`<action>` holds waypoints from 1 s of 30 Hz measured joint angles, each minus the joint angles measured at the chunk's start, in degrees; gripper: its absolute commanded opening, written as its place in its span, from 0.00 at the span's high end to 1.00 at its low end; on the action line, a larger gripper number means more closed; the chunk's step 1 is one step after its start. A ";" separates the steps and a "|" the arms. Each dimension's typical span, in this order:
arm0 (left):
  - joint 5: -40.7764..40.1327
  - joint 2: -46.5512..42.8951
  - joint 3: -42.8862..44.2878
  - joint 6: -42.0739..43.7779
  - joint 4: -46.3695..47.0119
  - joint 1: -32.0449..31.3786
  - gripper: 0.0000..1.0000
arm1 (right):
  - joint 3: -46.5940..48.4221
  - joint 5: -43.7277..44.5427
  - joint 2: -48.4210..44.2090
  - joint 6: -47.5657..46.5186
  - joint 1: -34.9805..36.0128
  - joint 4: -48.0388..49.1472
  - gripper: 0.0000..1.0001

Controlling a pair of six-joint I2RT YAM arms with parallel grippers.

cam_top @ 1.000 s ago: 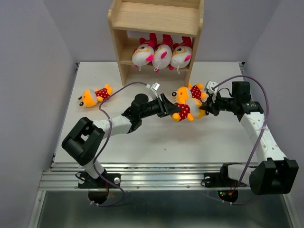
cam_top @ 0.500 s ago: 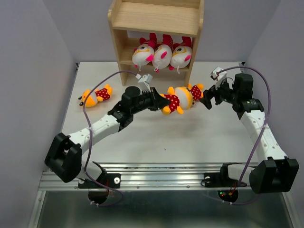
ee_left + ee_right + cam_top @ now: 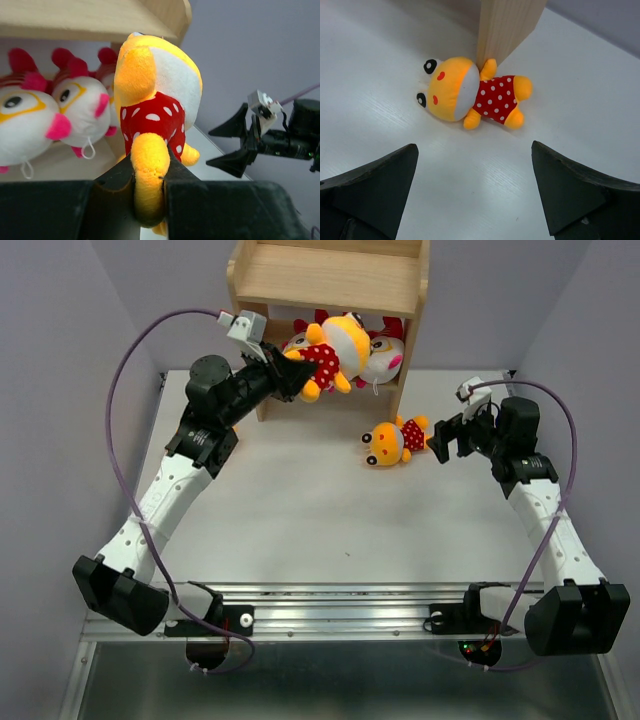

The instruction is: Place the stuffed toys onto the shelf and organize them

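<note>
Black left claw [image 3: 148,185] is clamped on one yellow limb of a yellow-orange plush doll in a red white-dotted shirt [image 3: 156,95]. You're holding it up off the table, right in front of the light wooden shelf unit [image 3: 330,280], at the tier w/ three white-headed, pink-eared striped plush dolls [image 3: 35,107]. Your right claw [image 3: 474,150] is spread wide w/ nothing in it, well above the white table [image 3: 300,530]. Just beyond it a 2nd yellow-orange dotted-shirt doll [image 3: 470,95] lies face-up, touching the shelf's side panel.

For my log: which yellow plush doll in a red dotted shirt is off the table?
The doll at the light wooden shelf, clamped in the left gripper; the other visible doll lies on the white table near the right gripper.
</note>
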 measured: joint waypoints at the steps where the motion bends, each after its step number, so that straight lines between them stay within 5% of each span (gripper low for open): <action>1: 0.13 0.00 1.20 0.15 -0.07 1.29 1.00 | -0.70 0.22 -0.44 -0.02 -0.09 -0.02 0.00; 17: -5.22 17.90 29.42 5.90 -4.17 13.16 1.00 | -4.90 0.79 -3.48 -0.02 -0.11 0.09 0.00; 30: -13.25 33.97 44.72 8.41 -3.93 16.00 1.00 | -7.52 -0.17 -4.35 0.35 -0.57 0.17 0.00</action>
